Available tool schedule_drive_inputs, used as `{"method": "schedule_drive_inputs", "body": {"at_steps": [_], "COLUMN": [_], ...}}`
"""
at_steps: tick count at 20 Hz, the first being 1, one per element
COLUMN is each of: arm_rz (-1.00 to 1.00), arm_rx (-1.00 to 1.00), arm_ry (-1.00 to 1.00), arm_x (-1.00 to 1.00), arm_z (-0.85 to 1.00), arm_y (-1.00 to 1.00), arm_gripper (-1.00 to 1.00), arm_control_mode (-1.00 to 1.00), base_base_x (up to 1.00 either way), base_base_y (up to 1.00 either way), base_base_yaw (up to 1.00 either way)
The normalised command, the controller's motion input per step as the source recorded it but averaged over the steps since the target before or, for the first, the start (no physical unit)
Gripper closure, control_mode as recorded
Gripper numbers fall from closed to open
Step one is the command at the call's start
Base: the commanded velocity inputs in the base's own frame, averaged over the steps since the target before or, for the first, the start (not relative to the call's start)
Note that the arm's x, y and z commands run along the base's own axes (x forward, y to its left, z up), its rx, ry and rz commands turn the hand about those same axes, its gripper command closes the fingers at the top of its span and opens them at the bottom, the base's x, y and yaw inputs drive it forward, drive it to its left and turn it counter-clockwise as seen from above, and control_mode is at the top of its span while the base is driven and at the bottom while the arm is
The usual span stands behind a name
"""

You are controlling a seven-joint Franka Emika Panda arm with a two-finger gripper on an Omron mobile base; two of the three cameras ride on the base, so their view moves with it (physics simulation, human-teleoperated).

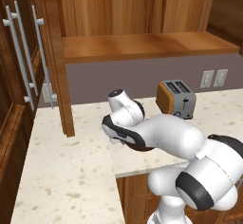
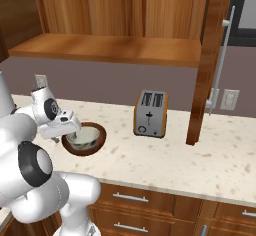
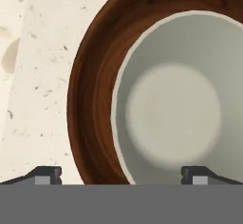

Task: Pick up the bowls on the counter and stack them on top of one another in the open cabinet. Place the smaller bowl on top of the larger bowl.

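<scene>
**Nested bowls still on the bench, cabinet shelf bare**

Overhead, the open cabinet is left bare. On the bench the larger bowl already cradles the smaller bowl, so one lift may serve. Above them the end effector is held spread, gripping nothing.

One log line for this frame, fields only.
gripper: open, above bowls | smaller bowl: inside larger bowl | both on counter | open cabinet: no bowls

- Larger bowl: wide, shallow, dark reddish-brown glossy wood, upright on the speckled cream counter.
- Smaller bowl: pale grey-green, upright, nested inside the wooden one.
- Open cabinet: warm-brown shelf above the counter.
</scene>
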Motion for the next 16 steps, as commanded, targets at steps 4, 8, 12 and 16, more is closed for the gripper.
{"method": "schedule_drive_inputs", "body": {"at_steps": [4, 8, 12, 16], "arm_rz": [0.04, 0.05, 0.06, 0.07], "arm_rx": [0.00, 0.00, 0.00, 0.00], "arm_ry": [0.04, 0.04, 0.03, 0.00], "arm_x": [0.16, 0.21, 0.21, 0.10], "arm_z": [-0.29, -0.26, -0.23, -0.09], "arm_y": [0.00, 0.00, 0.00, 0.00], "arm_gripper": [-1.00, -1.00, -1.00, 1.00], "arm_control_mode": [-1.00, -1.00, -1.00, -1.00], "base_base_x": [0.00, 0.00, 0.00, 0.00], "base_base_y": [0.00, 0.00, 0.00, 0.00], "base_base_yaw": [0.00, 0.00, 0.00, 0.00]}}
